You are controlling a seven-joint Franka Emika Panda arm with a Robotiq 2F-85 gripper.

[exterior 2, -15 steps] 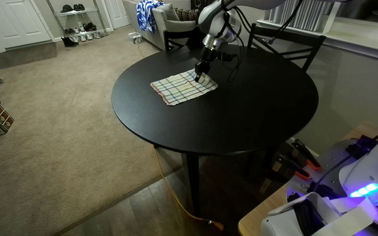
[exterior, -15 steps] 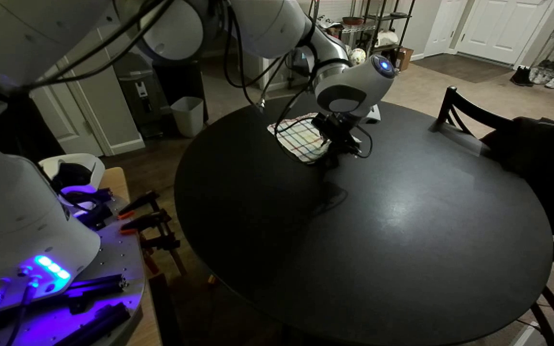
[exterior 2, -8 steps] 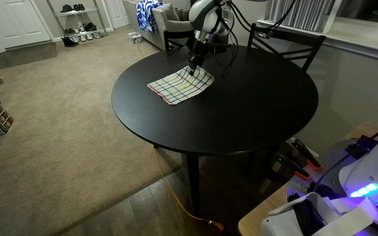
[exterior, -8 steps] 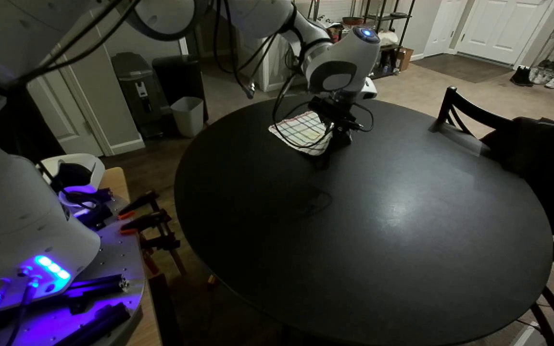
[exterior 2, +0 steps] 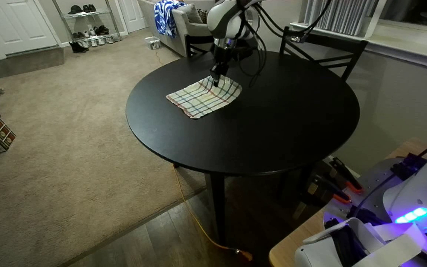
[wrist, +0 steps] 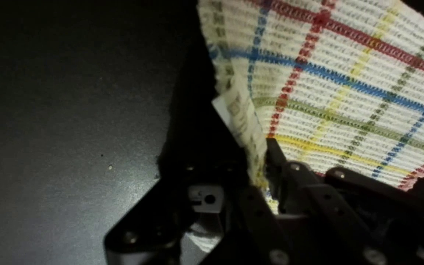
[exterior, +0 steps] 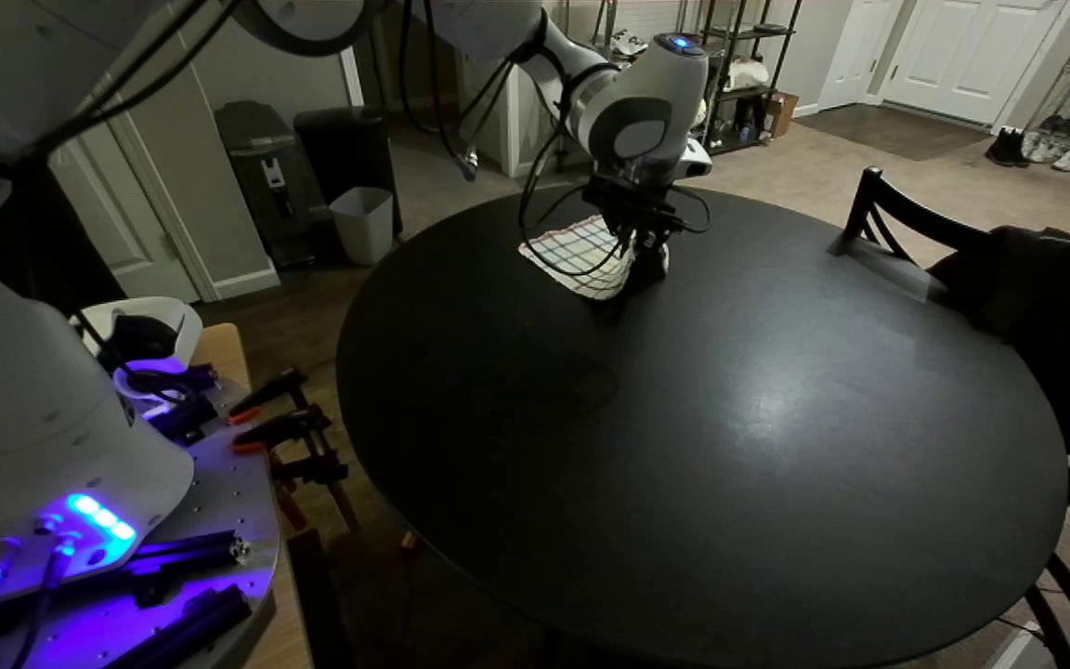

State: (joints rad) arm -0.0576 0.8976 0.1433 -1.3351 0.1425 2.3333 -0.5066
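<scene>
Since a second earlier, the white-and-grey jointed robot arm (exterior: 674, 84) had shifted left and slightly farther off in both exterior views, its wrist closer to vertical. The off-white woven cloth with red, blue, yellow and green checked stripes (exterior 2: 200, 102) had slid a touch left in an exterior view, and its right end had bowed up.

The dark, smooth, round table (exterior 2: 258, 144) carried the cloth, which lay on its far half, left of the middle in an exterior view. The arm reached across from the near side, its wrist above the cloth's far right part. A black wooden chair with a slatted back (exterior 2: 336, 43) stood beyond the table, far right in an exterior view. The cloth lay mostly flat, rising only beside the black two-fingered pincer (exterior 2: 216, 83). The pincer was pressed together, pinching the cloth's edge; in the wrist view that edge ran down between the fingers. What looked like a small white tag (wrist: 222, 109) stuck out from the edge, near the fingers.

Judging by its ribbed weave, the cloth seemed light, soft and limp, hardly slippery and not easily damaged. It would likely drape or drag behind a grip rather than keep its shape. An edge or corner looked the best place to take hold, with a good fold between the fingers, since a shallow pinch on such thin fabric could slip.
</scene>
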